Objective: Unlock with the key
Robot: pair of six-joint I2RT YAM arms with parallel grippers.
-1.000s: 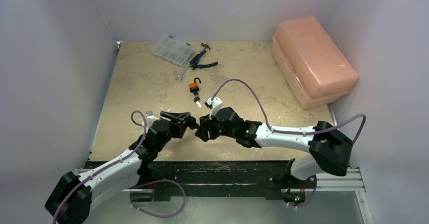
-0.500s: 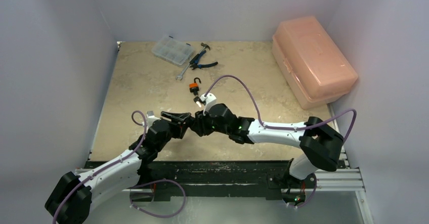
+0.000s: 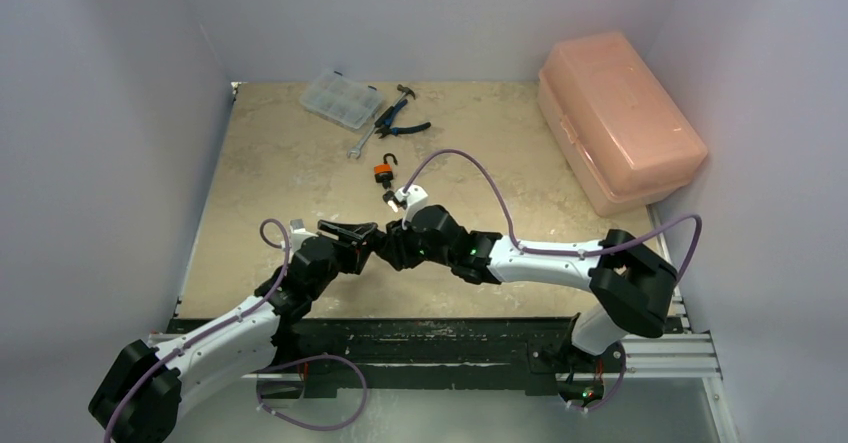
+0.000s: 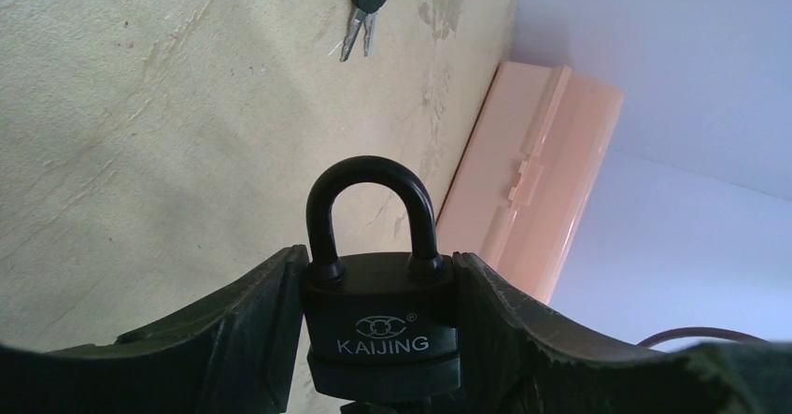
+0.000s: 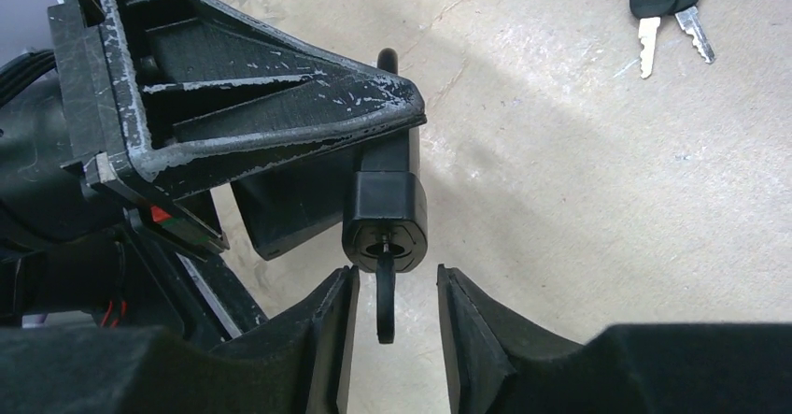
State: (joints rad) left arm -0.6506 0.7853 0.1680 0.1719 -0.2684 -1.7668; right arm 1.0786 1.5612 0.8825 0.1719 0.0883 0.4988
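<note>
Now right jaws closer, narrowed, gapped astride key [image 5: 385,309]; left jaws pinch padlock [image 4: 381,325].

Beige table [image 3: 270,193] carries a clear organiser [image 3: 341,99], pliers [image 3: 400,121], a wrench [image 3: 362,143], perhaps an orange padlock [image 3: 383,170], keys [image 5: 665,3], a pink box [image 3: 618,118].

Item tally
Two padlocks, black padlock [image 4: 378,330] and orange padlock [image 3: 382,171]; three keys, inserted key [image 5: 385,294] plus loose pair [image 5: 665,3]; one pink box [image 3: 620,113] at two o'clock; one clear case [image 3: 342,99] at eleven.
</note>
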